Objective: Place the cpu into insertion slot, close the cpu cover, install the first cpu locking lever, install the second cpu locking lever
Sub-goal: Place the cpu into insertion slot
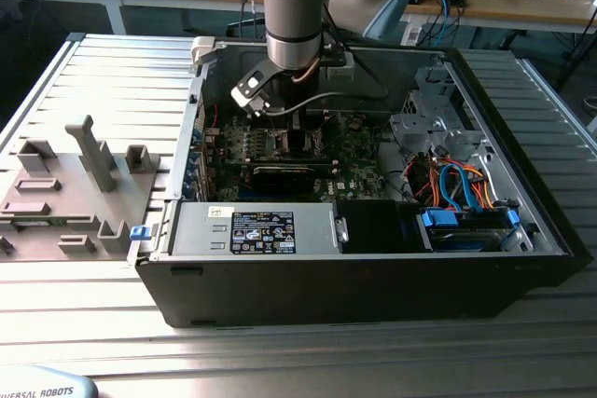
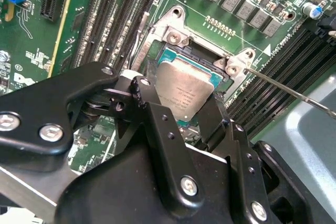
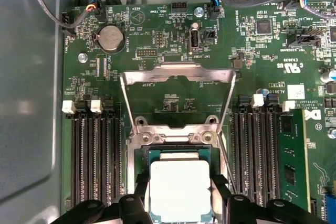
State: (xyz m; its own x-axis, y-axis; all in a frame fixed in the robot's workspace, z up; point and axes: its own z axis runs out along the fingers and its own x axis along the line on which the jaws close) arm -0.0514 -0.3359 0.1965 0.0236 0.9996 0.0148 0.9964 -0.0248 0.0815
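Observation:
The cpu, a small square chip with a dull silver top, sits level over the insertion slot, whose silver rim shows around it. My gripper is shut on the cpu, one black finger against each of two opposite edges. I cannot tell whether the chip is fully seated. The cpu cover stands swung open beyond the slot. A thin locking lever sticks out unlatched beside the slot. In the exterior view my gripper reaches down into the open computer case.
Rows of long memory slots flank the slot on both sides. A long black card, a power supply and bundled cables crowd the case. A grey parts fixture lies at the exterior view's left.

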